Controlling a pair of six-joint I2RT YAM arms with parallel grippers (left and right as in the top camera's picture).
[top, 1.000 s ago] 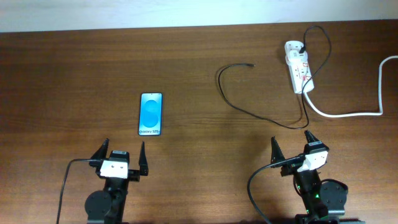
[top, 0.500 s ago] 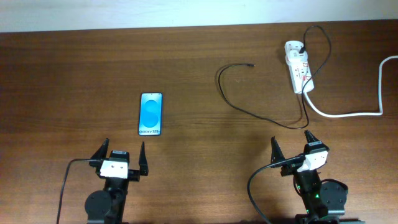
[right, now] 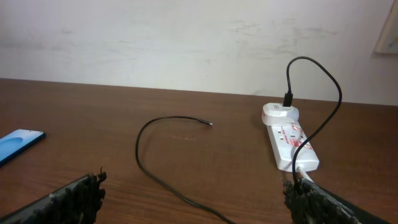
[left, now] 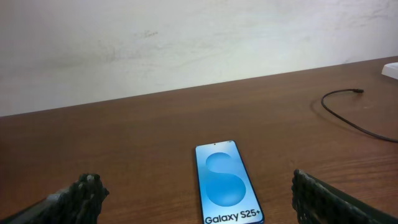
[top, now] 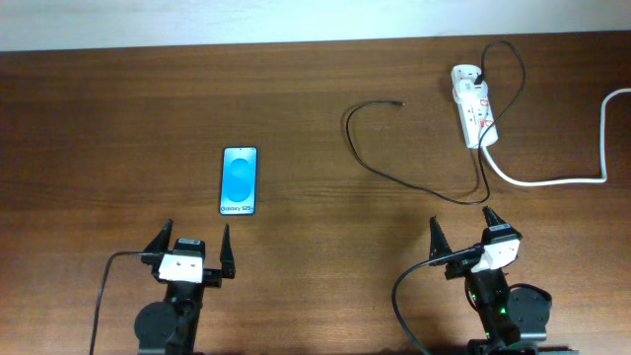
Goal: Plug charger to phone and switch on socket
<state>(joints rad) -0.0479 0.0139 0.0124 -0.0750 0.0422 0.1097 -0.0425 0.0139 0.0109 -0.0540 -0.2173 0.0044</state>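
The phone [top: 240, 180] lies flat on the wooden table, blue screen up, just ahead of my left gripper [top: 193, 248], which is open and empty; it also shows in the left wrist view [left: 227, 182]. The charger's black cable [top: 394, 170] curves across the table, its plug tip [top: 398, 103] free. Its white adapter [top: 463, 75] sits in the socket [top: 475, 116] at the back right. In the right wrist view the cable [right: 149, 167], adapter [right: 280, 112] and socket [right: 293, 142] show ahead. My right gripper [top: 463, 230] is open and empty.
A thick white cord [top: 552, 177] runs from the socket to the right table edge. A pale wall stands behind the table's far edge [left: 186, 90].
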